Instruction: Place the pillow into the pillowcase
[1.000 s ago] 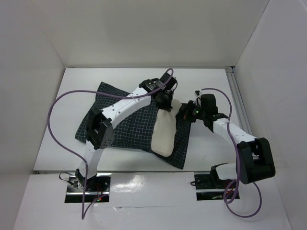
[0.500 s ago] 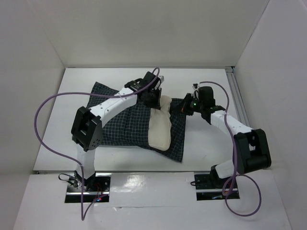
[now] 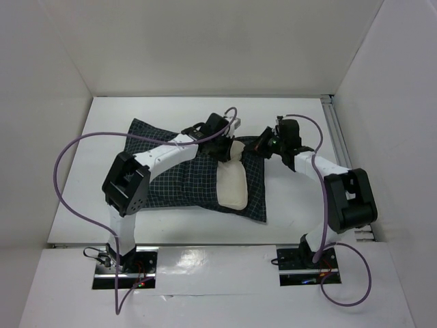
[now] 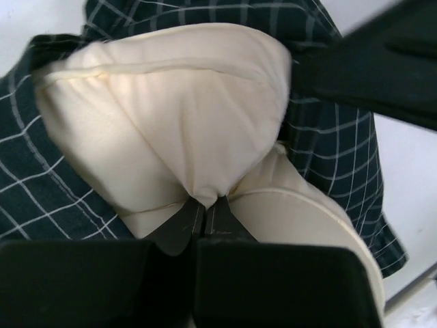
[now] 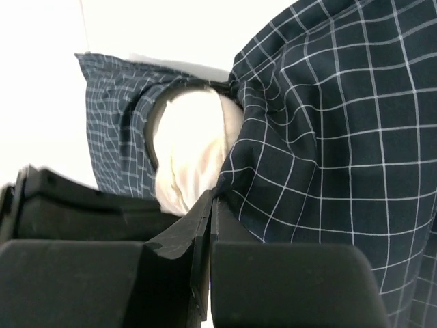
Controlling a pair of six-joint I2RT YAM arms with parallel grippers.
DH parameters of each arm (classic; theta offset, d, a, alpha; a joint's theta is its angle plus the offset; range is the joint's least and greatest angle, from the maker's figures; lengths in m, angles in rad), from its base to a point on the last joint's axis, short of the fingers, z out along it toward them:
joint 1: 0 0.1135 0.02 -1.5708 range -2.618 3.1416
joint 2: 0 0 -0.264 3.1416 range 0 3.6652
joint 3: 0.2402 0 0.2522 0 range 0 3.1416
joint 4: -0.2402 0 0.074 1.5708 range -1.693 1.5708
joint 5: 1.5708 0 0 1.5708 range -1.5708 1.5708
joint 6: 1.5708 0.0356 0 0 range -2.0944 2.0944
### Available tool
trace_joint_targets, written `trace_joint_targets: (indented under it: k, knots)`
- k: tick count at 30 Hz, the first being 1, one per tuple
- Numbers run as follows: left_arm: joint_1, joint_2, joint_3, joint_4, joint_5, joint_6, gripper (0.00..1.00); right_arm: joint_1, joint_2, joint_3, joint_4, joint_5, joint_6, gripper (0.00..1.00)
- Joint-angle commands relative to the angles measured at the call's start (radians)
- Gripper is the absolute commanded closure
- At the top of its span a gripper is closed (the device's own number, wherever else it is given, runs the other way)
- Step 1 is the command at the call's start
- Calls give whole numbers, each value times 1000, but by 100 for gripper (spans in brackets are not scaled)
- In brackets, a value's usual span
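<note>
Two grips are closed: my left gripper (image 4: 205,205) pinches a fold of the pillow (image 4: 171,116), my right gripper (image 5: 213,198) the pillowcase (image 5: 328,137) edge. Pillow sits partly inside the pillowcase, one end exposed. I judge it soft, light, compressible; grip bunched fabric near a corner.

Place: robot lab, a boxed-in test cell.
Enclosure: plain white panels (image 3: 212,48) at the back, left and right, closing round the work surface.
Bench: matte white table (image 3: 295,199), with a metal rail (image 3: 336,128) along its right edge.
Rig: left arm (image 3: 167,152) and right arm (image 3: 312,164), white and black, each standing on a metal base plate (image 3: 123,271) at the near edge.
Wiring: purple cables (image 3: 60,179) looping loose from the bases up to the wrists; small lit indicator lights at the mounts.
</note>
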Motion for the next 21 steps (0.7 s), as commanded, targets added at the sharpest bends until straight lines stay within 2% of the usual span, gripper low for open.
trace_joint_targets:
  k: [1,4,13,17,21]
  knots:
    - [-64,60,-98,-356,118,100,100,-54,-8,164,475,94,79,100]
    - [-73,112,-84,-366,99,100,100,-54,-8,174,515,71,88,100]
    - [-73,219,-56,-347,99,80,100,-54,-141,114,644,18,68,100]
    - [-53,229,-56,-327,90,52,100,-54,-178,102,600,-57,50,100]
    - [-30,203,-9,-318,64,23,100,-45,-229,59,453,-78,-15,100]
